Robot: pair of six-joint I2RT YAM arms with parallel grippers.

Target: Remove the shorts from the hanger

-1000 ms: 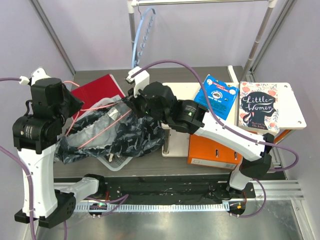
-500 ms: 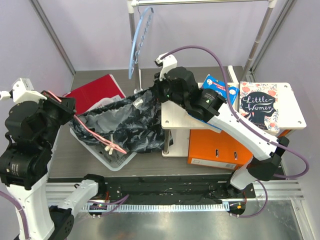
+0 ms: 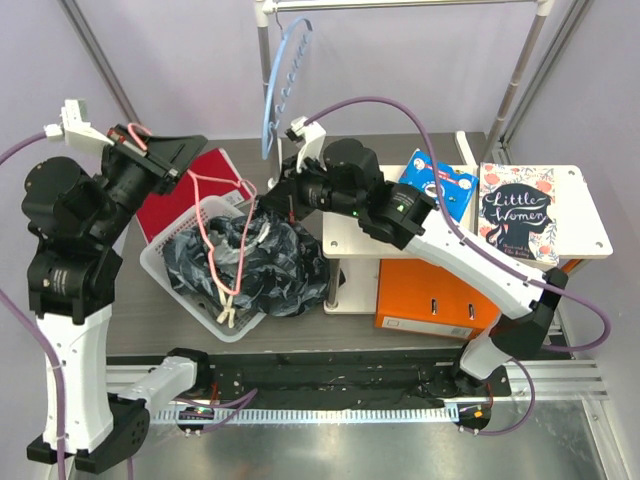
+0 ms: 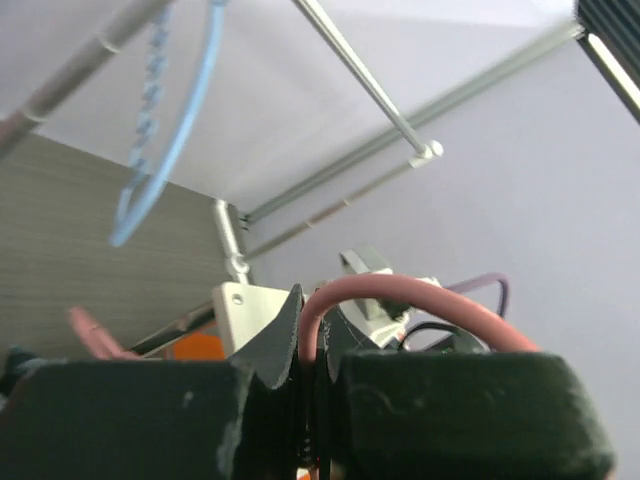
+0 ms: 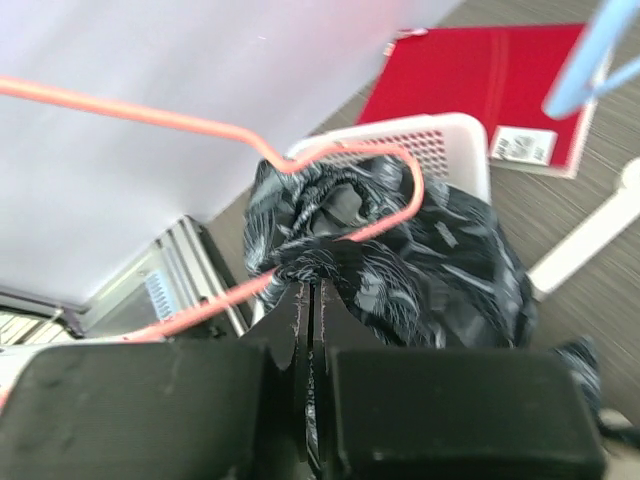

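Pinching, left gripper [image 3: 175,150]: jaws pressed together on the hanger [image 3: 208,245] hook, upper left of the top view. Wrist view shows the pink wire clamped between the fingers [image 4: 270,350].
Right gripper [image 3: 272,200]: closed on a fold of the shorts [image 3: 265,265], centre of the top view, just left of the shelf [image 3: 345,235]. Wrist view shows fabric bunched at the fingertips [image 5: 285,330].
Shorts: crumpled heap, mostly in the basket [image 3: 152,265]; right part spills over the rim toward the shelf foot.
Hanger: hook up at the left gripper; wire slants down across the folder [image 3: 200,180] and over the shorts to the basket's near rim. In the right wrist view a bent loop lies against the fabric; can't tell if it passes through the shorts.
Basket: white, perforated, left of centre.
Folder: red, flat, behind the basket.
Blue hanger [image 3: 280,90]: on the rail, top centre, apart from both arms.
Shelf: white, books [image 3: 520,215] on top, orange box [image 3: 430,295] below.
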